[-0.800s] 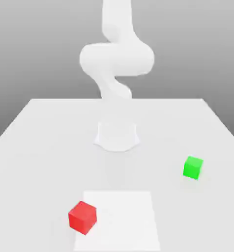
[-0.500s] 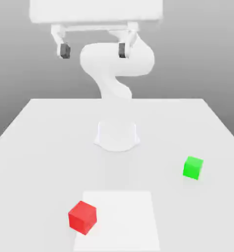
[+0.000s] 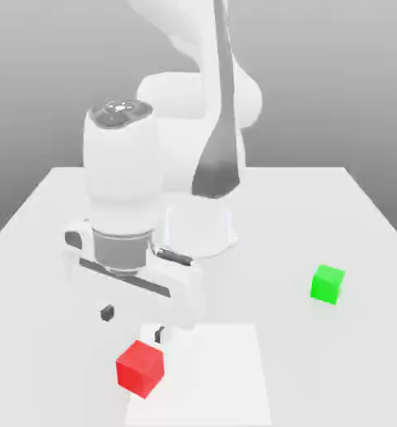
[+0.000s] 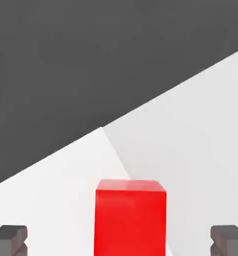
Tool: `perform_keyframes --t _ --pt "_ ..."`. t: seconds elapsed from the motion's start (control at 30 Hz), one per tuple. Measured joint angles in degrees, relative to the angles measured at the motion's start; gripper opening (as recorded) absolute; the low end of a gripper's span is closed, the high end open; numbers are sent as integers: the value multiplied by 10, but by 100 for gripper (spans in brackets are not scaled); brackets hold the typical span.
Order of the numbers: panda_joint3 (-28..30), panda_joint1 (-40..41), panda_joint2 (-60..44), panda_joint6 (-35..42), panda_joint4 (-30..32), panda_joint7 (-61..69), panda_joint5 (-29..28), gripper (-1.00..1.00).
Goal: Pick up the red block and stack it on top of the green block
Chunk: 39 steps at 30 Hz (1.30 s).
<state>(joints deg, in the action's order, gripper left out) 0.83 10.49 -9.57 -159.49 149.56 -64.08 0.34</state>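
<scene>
We see the red block (image 3: 140, 369) at the near left of the scene, on the left edge of a white sheet (image 3: 214, 375), partly over the bare tabletop (image 3: 319, 359). Just above it hangs the hand (image 3: 133, 324), fingers spread wide, holding nothing; in the hand view the block lies between the two dark fingertips (image 4: 9, 240), touching neither. Well apart, at the right and farther back, the green block (image 3: 328, 284) sits alone on the tabletop, its top bare.
</scene>
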Motion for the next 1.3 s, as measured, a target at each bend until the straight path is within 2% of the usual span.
perform_keyframes --t 0.1,0.13,0.37,0.53,0.6,0.77,0.87,1.17,1.3 --pt "-2 2 -62 -52 -8 1 4 0" --pt "-3 2 -79 -66 -10 2 4 -100" --pt "-4 3 -82 -68 -10 0 3 -100" --pt "-3 3 8 7 3 -2 0 -100" --pt "-25 -21 42 26 17 -26 14 -100" --pt "-88 -167 116 48 64 -126 72 -100" --pt "-126 -213 157 57 95 -194 100 -100" --pt "-286 -368 269 75 188 -400 182 -100" --pt "-310 -373 263 56 196 -428 178 -100"
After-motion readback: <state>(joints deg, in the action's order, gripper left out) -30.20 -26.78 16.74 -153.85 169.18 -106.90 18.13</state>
